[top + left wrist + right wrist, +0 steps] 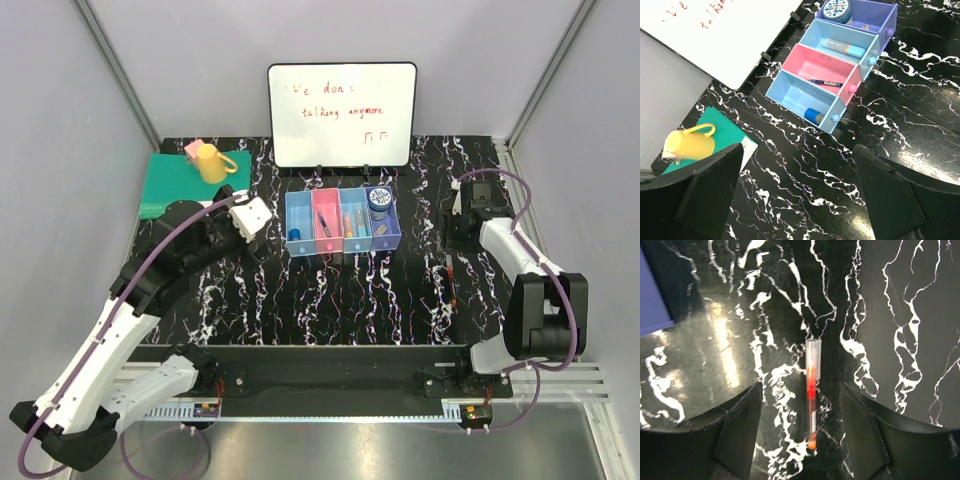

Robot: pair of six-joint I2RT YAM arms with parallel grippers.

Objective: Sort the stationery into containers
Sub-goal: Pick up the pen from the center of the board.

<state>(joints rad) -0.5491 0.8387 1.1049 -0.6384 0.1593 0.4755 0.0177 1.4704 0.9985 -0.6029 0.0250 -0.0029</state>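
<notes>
Right gripper point(802, 440) hangs jaws apart over the red pen point(811, 397) lying at its twelve o'clock, while the left gripper point(797, 200) gapes wide, empty, the bins point(832, 65) at its one o'clock.

Overhead view and left wrist share the bins point(342, 222); right wrist looks straight down, close.

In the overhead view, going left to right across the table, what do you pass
green book → yellow mug → blue bin → pink bin → second blue bin → purple bin → red pen lying loose on the table.
</notes>
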